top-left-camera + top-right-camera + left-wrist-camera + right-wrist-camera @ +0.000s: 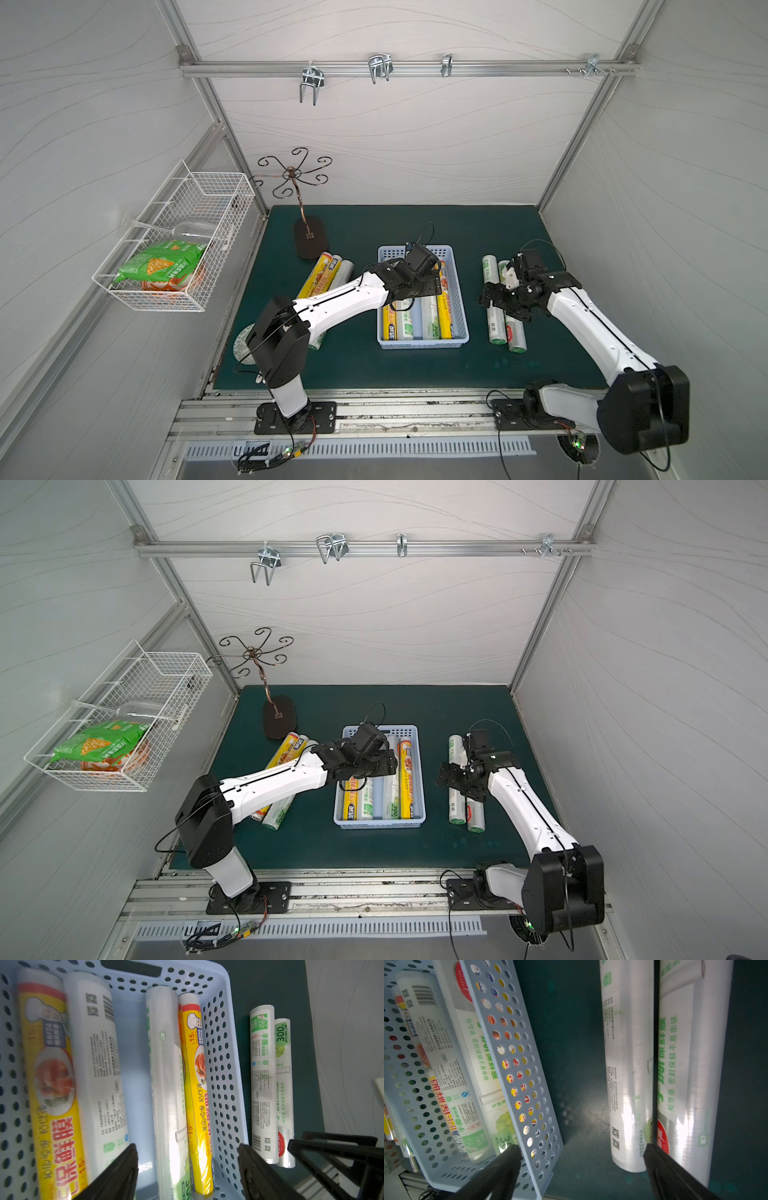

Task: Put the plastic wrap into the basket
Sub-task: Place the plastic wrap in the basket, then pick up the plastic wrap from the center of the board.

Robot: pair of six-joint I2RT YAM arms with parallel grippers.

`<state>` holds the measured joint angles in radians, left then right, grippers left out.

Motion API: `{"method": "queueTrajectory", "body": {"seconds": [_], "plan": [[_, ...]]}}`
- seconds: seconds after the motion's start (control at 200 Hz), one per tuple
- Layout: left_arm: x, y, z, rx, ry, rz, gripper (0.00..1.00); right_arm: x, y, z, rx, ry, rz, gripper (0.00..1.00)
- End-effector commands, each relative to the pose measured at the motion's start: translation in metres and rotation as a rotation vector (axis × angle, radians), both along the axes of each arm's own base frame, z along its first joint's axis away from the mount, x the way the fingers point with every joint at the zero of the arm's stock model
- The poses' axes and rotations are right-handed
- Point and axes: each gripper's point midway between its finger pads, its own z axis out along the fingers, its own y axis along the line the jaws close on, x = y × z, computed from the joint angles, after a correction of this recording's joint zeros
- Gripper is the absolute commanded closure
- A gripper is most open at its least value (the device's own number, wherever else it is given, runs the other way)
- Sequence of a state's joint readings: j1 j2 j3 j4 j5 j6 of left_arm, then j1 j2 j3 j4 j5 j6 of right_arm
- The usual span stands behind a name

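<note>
Pale-blue basket (220,1064), four rolls (97,1064) inside — left end effector (187,1148) just above

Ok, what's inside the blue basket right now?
Four rolls lengthwise: yellow roll, white roll, a strip of bare basket floor, second white roll, second yellow roll. In both top views the left arm covers parts of them.

Twin high overviews; two close wrist views, basket (232,1039) in both.
</note>
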<state>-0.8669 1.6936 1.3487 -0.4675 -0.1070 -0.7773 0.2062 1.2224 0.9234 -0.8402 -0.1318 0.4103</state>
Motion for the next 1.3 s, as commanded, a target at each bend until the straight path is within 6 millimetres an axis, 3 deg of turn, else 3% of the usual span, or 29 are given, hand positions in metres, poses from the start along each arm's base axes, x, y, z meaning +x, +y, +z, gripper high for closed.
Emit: {"method": "queueTrajectory", "body": {"seconds": [0.0,0.32,0.705,0.945,1.296], "plan": [[0.0,0.02,0.025,0.054,-0.093,0.005,0.18,0.013,-0.005,0.005,-0.031,-0.03,0.001,0.03],[-0.015,0.096,0.062,0.187,-0.248,0.104,0.01,0.032,-0.005,0.003,-0.055,-0.021,0.026,0.03],[-0.038,0.179,0.095,0.248,-0.364,0.223,0.01,0.054,-0.023,-0.013,-0.129,0.016,-0.005,0.03],[-0.046,0.202,0.101,0.211,-0.395,0.256,0.01,0.06,-0.023,-0.024,-0.143,0.044,0.013,0.05],[-0.047,0.207,0.097,0.205,-0.38,0.262,0.01,0.065,-0.021,-0.043,-0.142,0.094,0.019,0.07]]}}
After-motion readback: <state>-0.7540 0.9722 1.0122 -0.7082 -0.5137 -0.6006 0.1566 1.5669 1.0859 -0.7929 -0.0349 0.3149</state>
